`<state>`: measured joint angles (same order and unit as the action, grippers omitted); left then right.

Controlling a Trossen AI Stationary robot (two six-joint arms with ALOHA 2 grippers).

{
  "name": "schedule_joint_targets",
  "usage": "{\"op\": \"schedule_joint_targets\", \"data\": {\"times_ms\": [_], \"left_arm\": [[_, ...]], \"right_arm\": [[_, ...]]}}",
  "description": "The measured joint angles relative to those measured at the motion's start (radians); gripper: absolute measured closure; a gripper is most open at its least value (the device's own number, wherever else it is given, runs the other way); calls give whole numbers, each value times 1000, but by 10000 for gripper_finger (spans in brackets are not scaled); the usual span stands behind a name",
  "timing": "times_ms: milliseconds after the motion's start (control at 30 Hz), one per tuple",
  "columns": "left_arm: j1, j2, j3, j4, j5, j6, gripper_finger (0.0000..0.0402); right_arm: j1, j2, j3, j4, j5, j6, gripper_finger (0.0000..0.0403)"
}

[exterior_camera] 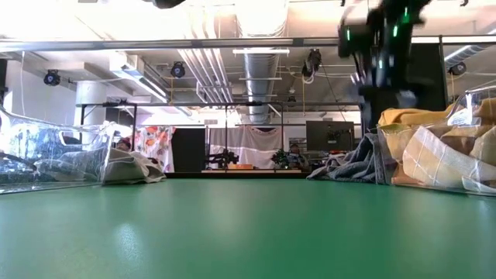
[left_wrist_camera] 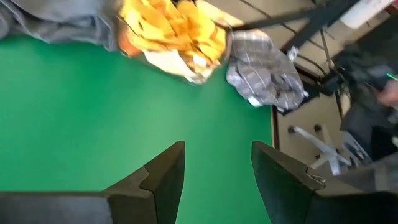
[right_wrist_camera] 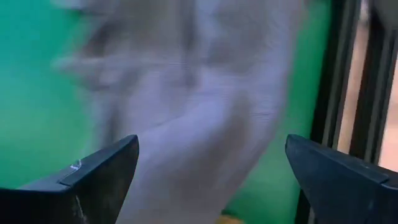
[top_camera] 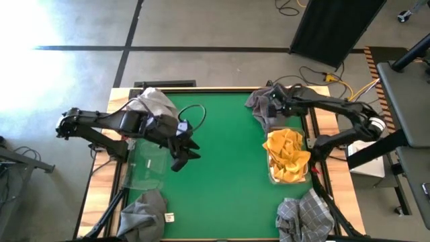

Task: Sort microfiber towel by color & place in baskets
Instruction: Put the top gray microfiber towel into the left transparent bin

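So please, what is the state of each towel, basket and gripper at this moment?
Left gripper: open, empty, above the green mat.
Right gripper: open wide, over the far grey towel.
Right basket: full of orange-yellow towels.
Left basket: on the mat, looks empty.
Grey towel behind the left arm: bunched, loose.
Two near grey towels: bunched, not sorted.

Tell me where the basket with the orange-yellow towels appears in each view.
High view: right of centre, basket of orange-yellow towels.
Low view: far right.
Left wrist view: upper middle.
Right wrist view: only a sliver of orange-yellow towel, at the bottom edge just right of centre.
Shared landmark: the grey towel beside it, seen close in the right wrist view.
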<state>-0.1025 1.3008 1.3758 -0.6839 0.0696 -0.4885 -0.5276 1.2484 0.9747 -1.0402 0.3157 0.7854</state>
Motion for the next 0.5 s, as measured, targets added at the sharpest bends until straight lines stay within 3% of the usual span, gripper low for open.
{"op": "schedule_joint_targets", "data": {"times_ms": [200,367,500], "left_arm": [[-71,-4,0,-53,-54,-26,231],[-120,-7,0,-71,-123,-75,231],[-172,-7,0,-83,-199,-111,231]], "right_arm": [[-282,59,-164,283,-252,9,5],[-319,162,-194,390,-321,79,18],[-311,225,-194,445,-351,86,62]]}}
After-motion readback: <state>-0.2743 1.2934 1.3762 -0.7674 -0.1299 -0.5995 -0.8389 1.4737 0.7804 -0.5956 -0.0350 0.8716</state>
